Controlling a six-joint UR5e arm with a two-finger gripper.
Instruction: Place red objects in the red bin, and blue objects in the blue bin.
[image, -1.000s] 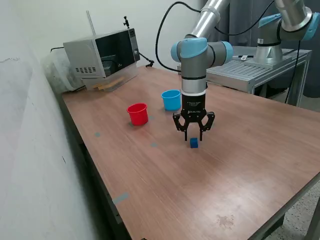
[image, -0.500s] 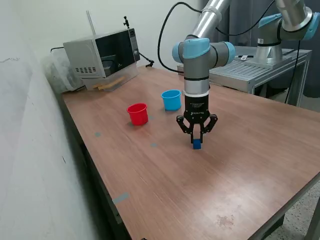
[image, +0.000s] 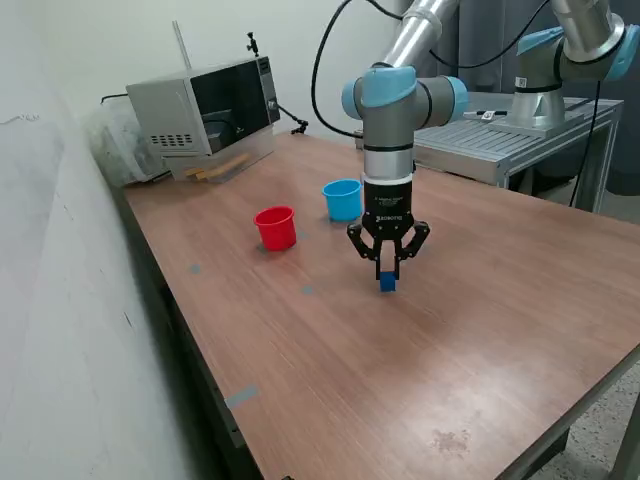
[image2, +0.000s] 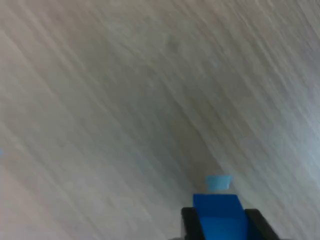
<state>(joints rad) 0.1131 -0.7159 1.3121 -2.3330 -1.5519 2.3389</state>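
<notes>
My gripper is shut on a small dark blue cube and holds it just above the wooden table. In the wrist view the blue cube sits between my two black fingertips. The red bin and the light blue bin stand upright side by side behind my gripper, towards the exterior view's left. No red cubes and no second blue cube are in view.
A microwave stands at the table's back corner on the exterior view's left. A second robot arm on a metal stand is at the back right. Small tape marks lie on the table.
My gripper came down over the blue cube and shut on it. It has since moved slightly up and to the exterior view's left with the cube.
</notes>
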